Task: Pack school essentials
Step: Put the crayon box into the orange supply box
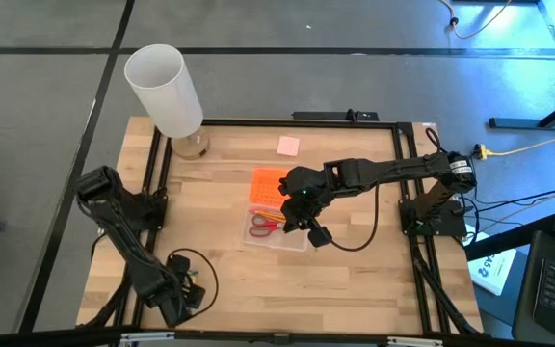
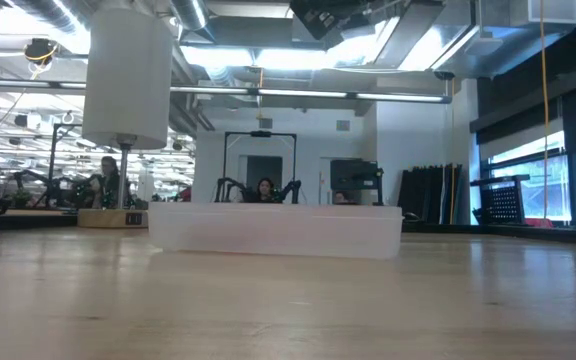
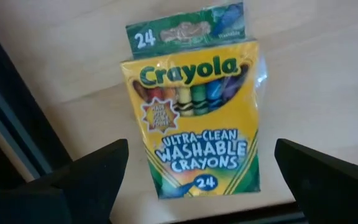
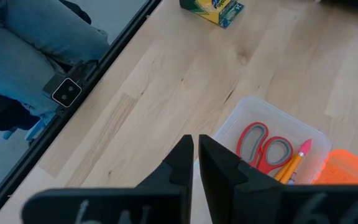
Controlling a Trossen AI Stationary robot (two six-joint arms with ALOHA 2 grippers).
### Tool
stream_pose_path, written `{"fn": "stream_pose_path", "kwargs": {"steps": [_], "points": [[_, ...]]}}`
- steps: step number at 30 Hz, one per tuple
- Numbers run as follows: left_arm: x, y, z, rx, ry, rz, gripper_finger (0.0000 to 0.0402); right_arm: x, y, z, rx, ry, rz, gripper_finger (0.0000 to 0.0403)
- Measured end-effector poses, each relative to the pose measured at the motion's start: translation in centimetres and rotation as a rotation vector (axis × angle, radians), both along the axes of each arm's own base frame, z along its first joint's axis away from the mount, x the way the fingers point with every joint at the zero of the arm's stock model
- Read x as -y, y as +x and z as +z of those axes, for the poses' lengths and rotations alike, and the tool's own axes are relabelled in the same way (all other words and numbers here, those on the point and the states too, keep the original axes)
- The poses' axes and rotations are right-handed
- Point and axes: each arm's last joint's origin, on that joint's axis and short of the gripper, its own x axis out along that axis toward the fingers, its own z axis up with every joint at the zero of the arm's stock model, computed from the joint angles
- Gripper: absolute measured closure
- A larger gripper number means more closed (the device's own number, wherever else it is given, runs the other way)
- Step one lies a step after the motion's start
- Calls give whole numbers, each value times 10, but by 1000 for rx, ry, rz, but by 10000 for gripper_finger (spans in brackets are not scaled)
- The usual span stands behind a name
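Note:
The green-and-yellow crayon box (image 3: 194, 118) lies flat on the table, label up. My left gripper (image 3: 202, 149) is open above it, one finger on each side and well apart from it; in the high view it is at the table's near left (image 1: 183, 289). My right gripper (image 4: 196, 143) is shut and holds nothing. It hangs over the right end of the clear box (image 4: 272, 124), near the table's middle (image 1: 314, 234). Red-handled scissors (image 4: 263, 146) and an orange and a wood-coloured pencil (image 4: 291, 165) lie in that box. A pink sticky-note pad lies flat near the far edge.
The orange lid (image 1: 268, 188) lies at the clear box's far end. A tall white cylinder (image 1: 167, 92) stands at the far left corner. A black frame (image 1: 157, 193) borders the table. A person's jeans (image 4: 36, 37) show beyond the table's edge. Bare wood lies between the two grippers.

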Motion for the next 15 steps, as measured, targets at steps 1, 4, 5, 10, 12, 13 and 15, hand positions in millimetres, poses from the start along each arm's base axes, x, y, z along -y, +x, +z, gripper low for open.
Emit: {"fn": "stream_pose_path", "kwargs": {"steps": [1,4,5,10,12,13,15], "points": [[1,0,-2,-5,7,11,3,0,0,0,0,0,0,374],[2,1,-9,-17,26,13,2,0,0,0,0,0,0,374],[3,2,-11,-21,31,13,3,0,0,0,0,0,0,374],[5,3,-20,-38,59,12,3,0,0,0,0,0,0,374],[6,4,-25,-43,67,12,3,0,0,0,0,0,0,374],[7,5,-28,-45,70,12,3,0,0,0,0,0,0,374],[9,6,-33,-47,73,9,3,0,0,0,0,0,0,374]]}}
